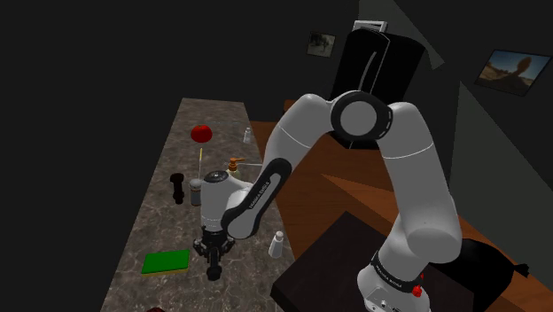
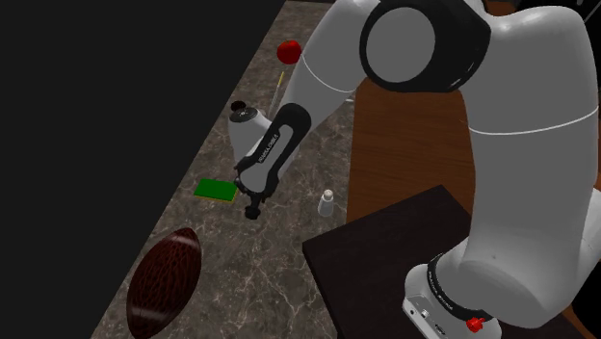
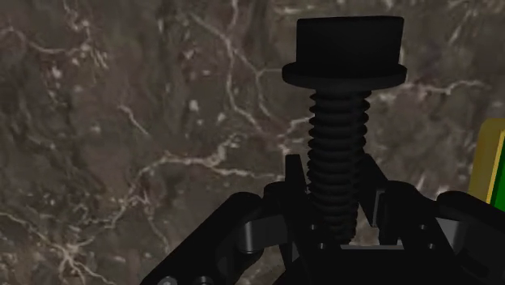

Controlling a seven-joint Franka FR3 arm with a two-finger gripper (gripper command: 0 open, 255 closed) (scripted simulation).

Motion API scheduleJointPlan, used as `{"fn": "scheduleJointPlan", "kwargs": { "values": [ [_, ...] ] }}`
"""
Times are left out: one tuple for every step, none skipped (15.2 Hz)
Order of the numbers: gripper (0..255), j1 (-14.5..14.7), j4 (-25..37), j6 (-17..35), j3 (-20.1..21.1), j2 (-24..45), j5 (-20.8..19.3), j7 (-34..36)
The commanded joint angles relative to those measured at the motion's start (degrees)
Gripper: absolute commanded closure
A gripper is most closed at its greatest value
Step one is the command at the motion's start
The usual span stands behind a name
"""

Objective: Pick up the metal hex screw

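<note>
I read a dark veined stone counter (image 1: 151, 222); a flat green block (image 1: 166, 261) lies on it; a brown football (image 2: 164, 281) lies near that block; a small white bottle (image 1: 277, 245) stands by the counter's edge; a red round object (image 1: 201, 133) sits farther along; a framed picture (image 1: 514, 71) hangs on the wall.

In the shoulder view, on the counter (image 1: 151, 222), the pad (image 1: 166, 261) lies at nine o'clock from the gripper (image 1: 214, 273) and the bottle (image 1: 277, 245) at two o'clock; the hex screw (image 3: 340, 138) sits clasped in the gripper.
</note>
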Motion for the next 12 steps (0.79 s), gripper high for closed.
{"fn": "scheduleJointPlan", "kwargs": {
  "values": [
    [255, -0.47, -0.58, -0.86, 0.69, -1.44, 0.52, -0.21],
    [255, -0.74, -0.83, -1.34, 1.03, -2.16, 0.79, -0.36],
    [255, -1.02, -1.08, -1.82, 1.37, -2.88, 1.07, -0.52],
    [255, -1.29, -1.3, -2.31, 1.72, -3.59, 1.37, -0.69],
    [255, -1.56, -1.52, -2.81, 2.06, -4.29, 1.67, -0.85],
    [255, -1.83, -1.72, -3.31, 2.41, -5.0, 1.98, -1.03],
    [255, -2.1, -1.92, -3.81, 2.75, -5.69, 2.29, -1.21],
    [255, -2.37, -2.1, -4.33, 3.1, -6.39, 2.62, -1.39],
    [255, -2.64, -2.26, -4.85, 3.44, -7.08, 2.95, -1.58],
    [255, -2.9, -2.42, -5.37, 3.78, -7.77, 3.3, -1.78],
    [255, -3.16, -2.56, -5.91, 4.12, -8.46, 3.64, -1.98],
    [255, -3.42, -2.69, -6.44, 4.45, -9.14, 4.0, -2.18]
  ]
}}
